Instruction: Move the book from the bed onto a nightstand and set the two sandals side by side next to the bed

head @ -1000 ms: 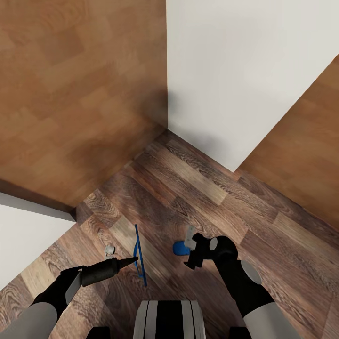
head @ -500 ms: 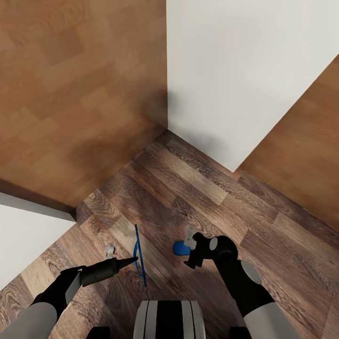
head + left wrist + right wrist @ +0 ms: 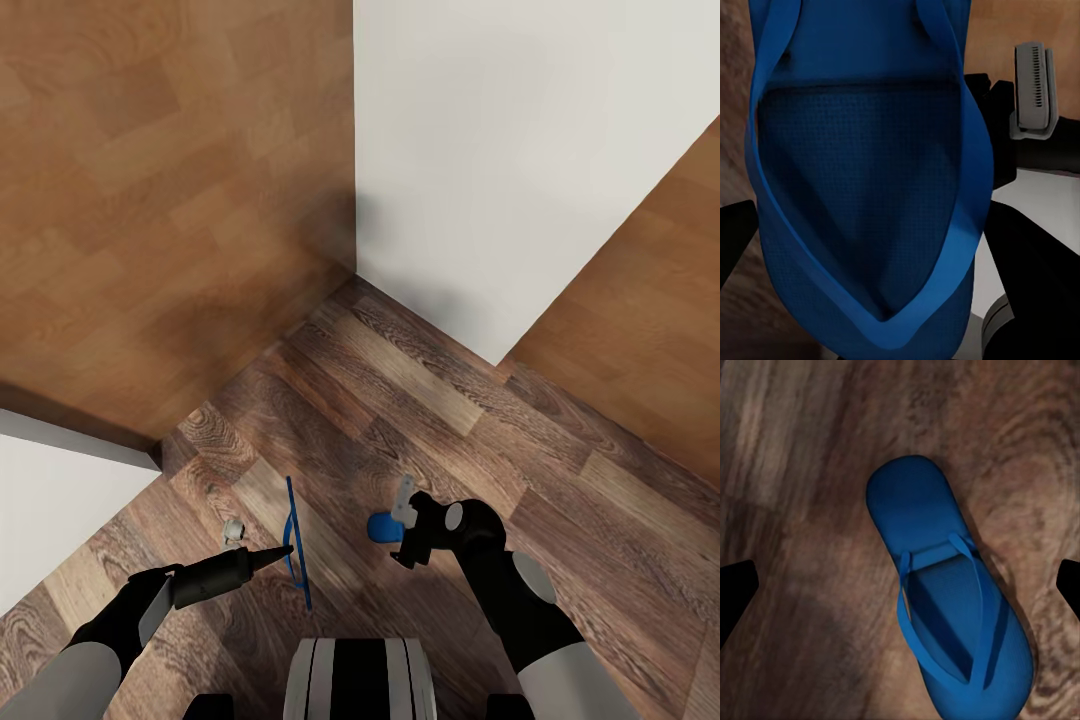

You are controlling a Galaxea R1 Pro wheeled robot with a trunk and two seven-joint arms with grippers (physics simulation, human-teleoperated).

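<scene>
Head view: the robot looks steeply down at a wood-plank floor hemmed by a white wall ahead and brown wood panels to the left and far right. The left pincer is low on the robot's left, and a sandal hangs at its tip, seen edge-on as a thin blue line with its long axis running away from the robot. The right pincer hovers over a second sandal on the floor, of which just a blue end peeks out beside the pincer. The bed, book and nightstands are not to be seen here.

Left wrist view: the held sandal fills the frame, straps toward the camera; the dark fingers show at its left and right edges, and the grip is also judged from the head view (it hangs off the floor at the pincer's tip). The right arm's grey pad shows beyond it.

Right wrist view: the floor sandal lies flat, sole down, straps up, directly below and between the two dark fingertips, which stand spread wide either side of it. Its long axis runs slantwise across the gap between them. A straight drop looks the likely next step. Bare floor surrounds it on all sides, so nothing crowds the descent.
</scene>
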